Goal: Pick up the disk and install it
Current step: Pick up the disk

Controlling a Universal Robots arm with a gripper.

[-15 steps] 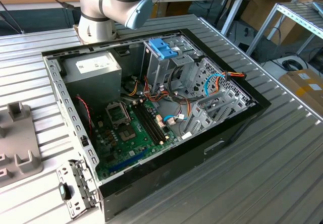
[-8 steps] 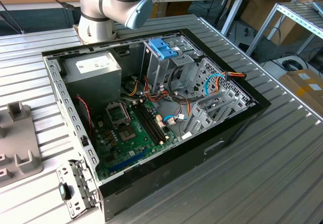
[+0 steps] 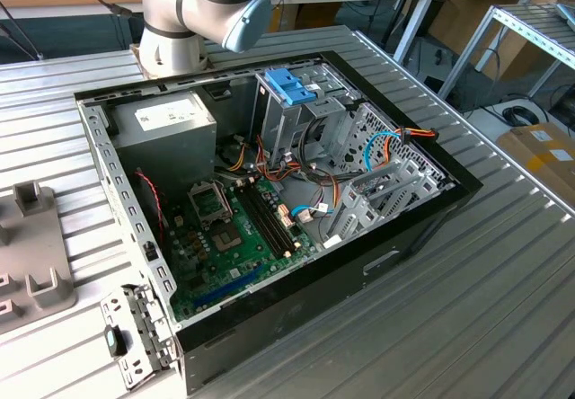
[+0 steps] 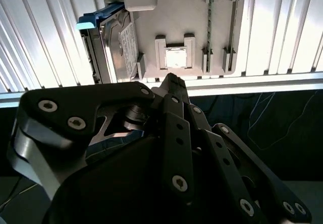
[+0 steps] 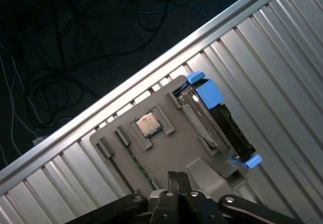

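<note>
Black gripper (image 5: pixel 177 176) links crowd the near edge in both wrist views, and the two fingers (image 4: pixel 170 82) are pressed together tip to tip with nothing held between them. They hang above a grey plastic plate (image 5: pixel 166 153) that lies flat on the ribbed metal table (image 5: pixel 282 47), close to the table's edge, with dark floor and loose cables beyond it.

On that plate the disk (image 5: pixel 199 115) stands on its long edge in a slot. Its grey metal face and white label show in the second wrist view (image 4: pixel 121 45), and its light-blue frame (image 5: pixel 208 92) wraps both ends. The disk sits off to one side of the fingertips, apart from them and untouched. A small square chip (image 5: pixel 148 124) rests in a recess of the same plate, beside the disk and more nearly in line with the fingers.

In the exterior view an open computer case (image 3: pixel 422 215) lies on the table with its circuit board and cables exposed. The arm (image 3: pixel 180 8) stands behind the case, and part of the grey plate (image 3: pixel 36 269) shows at the exterior view's left.
</note>
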